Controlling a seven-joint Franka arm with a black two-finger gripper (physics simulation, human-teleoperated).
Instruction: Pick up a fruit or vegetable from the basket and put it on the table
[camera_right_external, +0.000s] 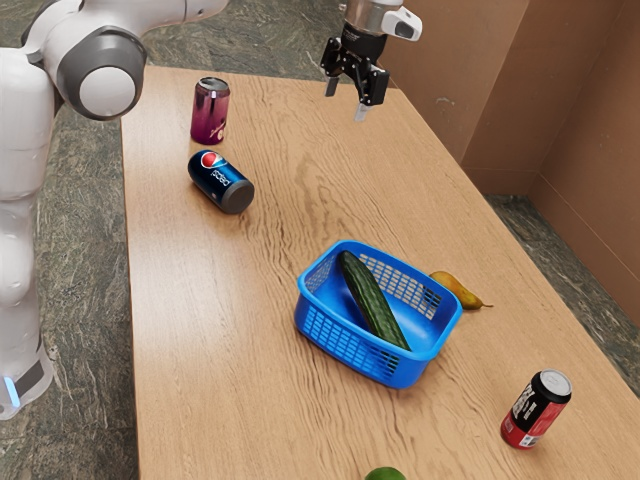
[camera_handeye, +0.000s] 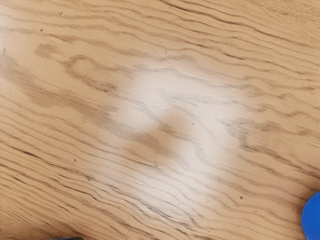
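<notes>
You have open room over the table (camera_right_external: 240, 320) between the lying blue can (camera_right_external: 218, 183) and the basket (camera_right_external: 340, 339), but its raised walls surround the cucumber (camera_right_external: 374, 300), a pear (camera_right_external: 459, 289) sits just outside, and a red-and-black can (camera_right_external: 535, 410) stands beyond.

Claw (camera_right_external: 346, 101): black, pale grey tips. Table (camera_right_external: 270, 150) beneath claw: light brown, dark wavy grain. Lower than claw and well apart from it: basket (camera_right_external: 337, 339), blue; cucumber (camera_right_external: 372, 300), dark green, lighter streaks; pear (camera_right_external: 456, 288), brownish yellow; round fruit (camera_right_external: 385, 474), green; purple can (camera_right_external: 209, 115), silver top; Pepsi can (camera_right_external: 216, 184), dark blue, red-white-blue emblem; remaining can (camera_right_external: 533, 411), black over red.
</notes>
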